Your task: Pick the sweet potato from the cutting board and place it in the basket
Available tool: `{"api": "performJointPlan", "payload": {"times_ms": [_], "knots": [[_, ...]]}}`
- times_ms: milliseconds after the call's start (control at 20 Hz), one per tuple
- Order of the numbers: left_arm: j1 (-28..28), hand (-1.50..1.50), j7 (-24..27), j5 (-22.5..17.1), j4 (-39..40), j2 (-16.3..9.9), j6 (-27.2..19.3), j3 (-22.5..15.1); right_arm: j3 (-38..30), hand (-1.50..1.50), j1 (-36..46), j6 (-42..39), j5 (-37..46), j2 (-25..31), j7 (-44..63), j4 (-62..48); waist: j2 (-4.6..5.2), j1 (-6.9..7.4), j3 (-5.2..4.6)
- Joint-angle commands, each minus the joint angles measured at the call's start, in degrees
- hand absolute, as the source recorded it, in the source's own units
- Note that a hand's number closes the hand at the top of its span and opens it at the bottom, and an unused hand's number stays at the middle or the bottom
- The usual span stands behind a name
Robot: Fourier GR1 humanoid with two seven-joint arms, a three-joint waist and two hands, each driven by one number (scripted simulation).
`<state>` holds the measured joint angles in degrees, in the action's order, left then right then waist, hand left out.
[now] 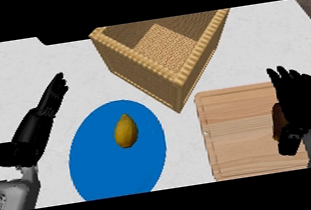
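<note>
A blue plate (101, 170) lies on the white counter (26, 65), a yellow fruit (124, 131) resting on it.

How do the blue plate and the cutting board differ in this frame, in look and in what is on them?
The blue plate is round and plain blue; the cutting board is rectangular, light wood with visible grain. The plate carries a yellow fruit in the open, with no hand over it; on the board, the right hand curls round a brownish thing that it mostly hides. Both lie flat on the white counter, in front of the basket.
</note>
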<state>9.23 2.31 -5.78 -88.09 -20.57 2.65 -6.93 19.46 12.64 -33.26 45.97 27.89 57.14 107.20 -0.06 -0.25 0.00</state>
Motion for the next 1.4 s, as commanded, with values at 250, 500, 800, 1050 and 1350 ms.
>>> {"api": "performJointPlan", "payload": {"times_ms": [250,500,800,1050,1350], "knots": [[1.57,0.00,-0.29,0.55,0.18,0.85,4.32,3.69,-2.23,-1.50,-5.00,6.37,10.07,-2.09,-6.47,-4.60,0.06,0.28,0.00],[-0.76,0.00,-4.31,2.56,-5.08,3.36,2.91,3.08,-3.55,-1.50,-3.44,8.28,11.66,-5.81,-10.31,-7.45,0.05,0.48,0.01],[0.16,0.00,-5.31,4.45,-4.85,4.54,4.21,4.85,-4.00,-1.50,-7.14,7.58,13.39,-7.80,-13.01,-4.30,0.02,0.29,0.00],[1.83,0.00,-3.00,6.29,-0.48,6.94,4.76,5.04,-5.47,-1.50,-9.28,3.41,15.70,-7.43,-11.32,-0.94,0.05,0.10,-0.01],[-1.82,0.00,-2.45,8.96,-3.75,7.82,4.59,5.05,-5.43,-1.50,-6.67,4.27,18.83,-9.57,-13.69,-8.96,0.04,0.32,0.00]]}}
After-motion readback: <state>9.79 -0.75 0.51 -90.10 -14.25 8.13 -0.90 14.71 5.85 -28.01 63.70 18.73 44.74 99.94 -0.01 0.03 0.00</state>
